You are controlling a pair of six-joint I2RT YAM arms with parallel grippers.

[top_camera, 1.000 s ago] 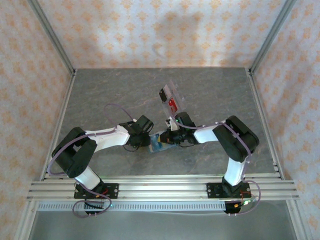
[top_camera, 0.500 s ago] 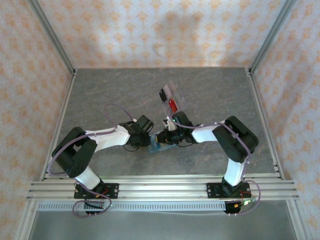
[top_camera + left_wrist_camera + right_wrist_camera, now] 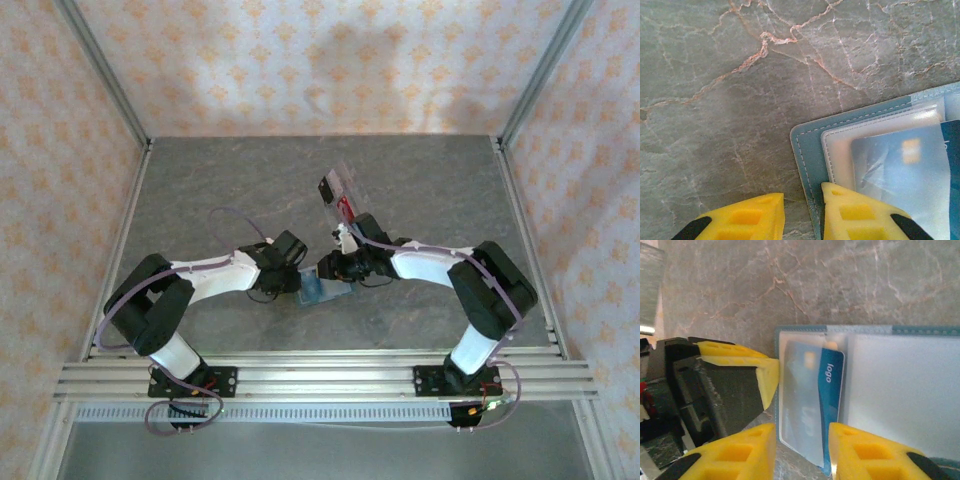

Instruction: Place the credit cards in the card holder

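Observation:
The teal card holder (image 3: 318, 290) lies open and flat on the table between both grippers. A blue card (image 3: 832, 385) sits partly under its clear pocket; the same blue card (image 3: 910, 170) shows through the plastic in the left wrist view. My right gripper (image 3: 801, 432) hovers open over that card, its fingers either side of it and not touching. My left gripper (image 3: 801, 200) is open and straddles the card holder's (image 3: 810, 150) edge, one finger (image 3: 860, 215) on the teal border and the other over bare table. A red card (image 3: 345, 209) stands in the clear tray.
A clear ridged tray (image 3: 342, 185) with cards stands just behind the right gripper (image 3: 335, 268). The left gripper (image 3: 292, 272) sits close to it on the left of the wallet. Metal posts and patterned walls ring the marbled grey table (image 3: 220, 190).
My right gripper has opened and let go of the blue card, which now rests in the pocket. The right arm's elbow has swung to the right. The left arm has not moved.

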